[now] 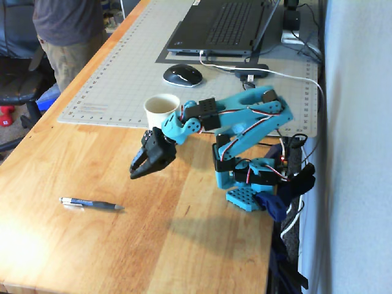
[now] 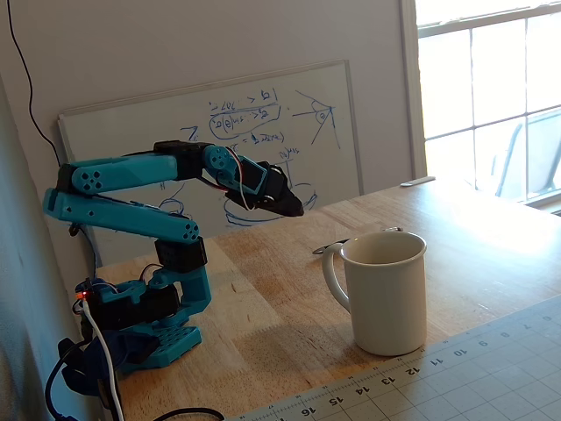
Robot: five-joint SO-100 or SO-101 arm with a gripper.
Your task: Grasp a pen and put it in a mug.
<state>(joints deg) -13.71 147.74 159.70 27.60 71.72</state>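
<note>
Hovering above the wooden table (image 1: 202,239) with the black gripper (image 1: 136,173) tilted down and fingertips drawn together to a point, clasping nothing; looking the same in the other fixed view, gripper (image 2: 296,210) pinched to a narrow tip in mid-air. Lying flat on the wood in a fixed view, well apart from the fingertips and below-left of them: the pen (image 1: 90,203), silver end pointing left, dark tip right. Partly showing in the other fixed view as the pen (image 2: 326,248) behind the mug's handle. Standing upright at the edge of the grey cutting mat (image 1: 122,73), just behind the arm's wrist: the cream mug (image 1: 162,109); filling the foreground of the other fixed view, mug (image 2: 386,294) with handle turned left. Resting farther back on the mat: a black mouse (image 1: 182,75) and a laptop (image 1: 223,24). Leaning against the wall: a whiteboard (image 2: 324,140).
</note>
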